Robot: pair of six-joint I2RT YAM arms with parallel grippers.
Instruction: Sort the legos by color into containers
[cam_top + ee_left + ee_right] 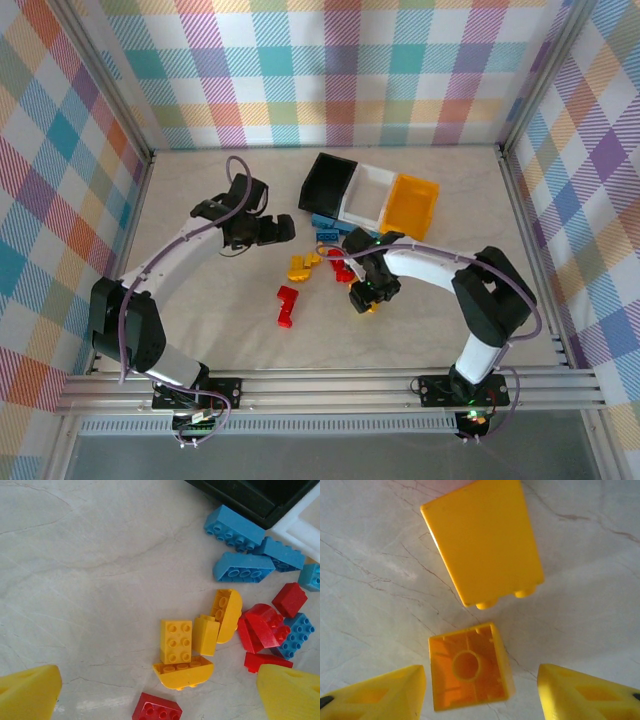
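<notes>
Three bins stand in a touching row at the upper middle of the overhead view, slanting down to the right: black bin (328, 180), white bin (365, 195), orange bin (412, 205). Loose bricks lie on the table (200, 180) just below them.

In the left wrist view, blue bricks (234, 526) crowd the upper right beside the black bin's corner. Their long axes slant down to the right, and one is cut off by the right edge. At the lower middle a flat yellow brick (176, 641) lies studs up, its long axis running up and down the frame. A curved yellow brick (183, 672) just below it runs left to right. Red bricks (265, 626) sit at the right, one partly hidden behind a finger. The left gripper (157, 695) has its fingers (27, 692) spread wide in the bottom corners, holding nothing.

In the right wrist view, the right gripper (480, 695) stands parted, one finger on each side of a small yellow brick (467, 667). That brick's hollow underside faces the camera. It lies close to the finger at frame left, with a wider strip of table on the other side. Above it a large yellow brick (482, 540) lies on its side, studs pointing to the bottom of the frame, its long axis near vertical. Its top corner meets the frame edge.

In the overhead view a red piece (288, 305) lies apart at the lower middle, long axis up and down.
</notes>
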